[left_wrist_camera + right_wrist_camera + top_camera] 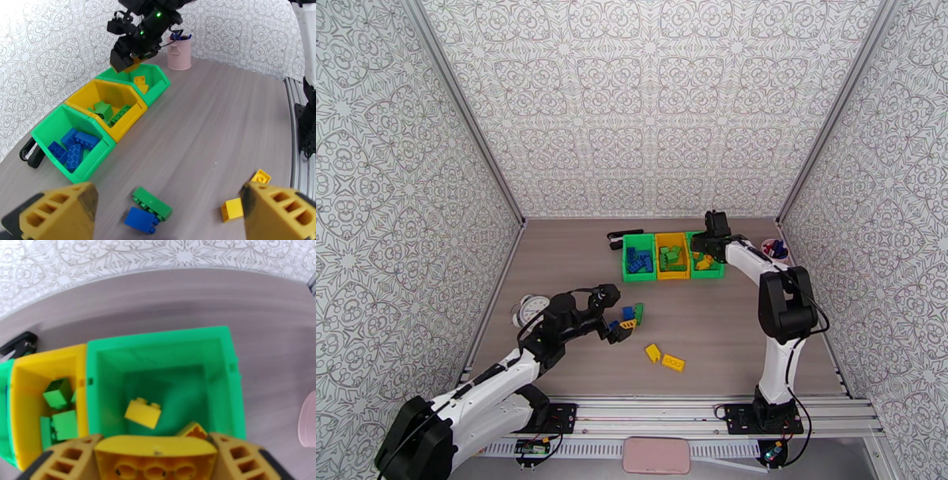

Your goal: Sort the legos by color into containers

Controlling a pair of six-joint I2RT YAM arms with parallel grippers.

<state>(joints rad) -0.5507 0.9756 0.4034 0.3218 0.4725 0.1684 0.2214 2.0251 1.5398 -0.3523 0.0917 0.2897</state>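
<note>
Three bins stand in a row: a left green bin (pixel 47 128) with blue legos (pixel 73 146), a yellow bin (pixel 85 92) with green legos (pixel 106 109), and a right green bin (pixel 158 346) with yellow legos (pixel 143 413). My right gripper (pixel 701 254) hangs over that right bin, shut on a yellow brick (pixel 156 457). My left gripper (pixel 166 197) is open and low over the table, with a green brick (pixel 152 203) and a blue brick (pixel 139 220) lying between its fingers (pixel 59 213). Two yellow bricks (pixel 653 352) (pixel 673 362) lie to their right.
A pink cup with pens (pixel 179 51) stands right of the bins. A black object (pixel 620 239) lies left of the bins, and a round clock-like dial (pixel 528 309) sits by the left wall. Patterned walls enclose the table on three sides.
</note>
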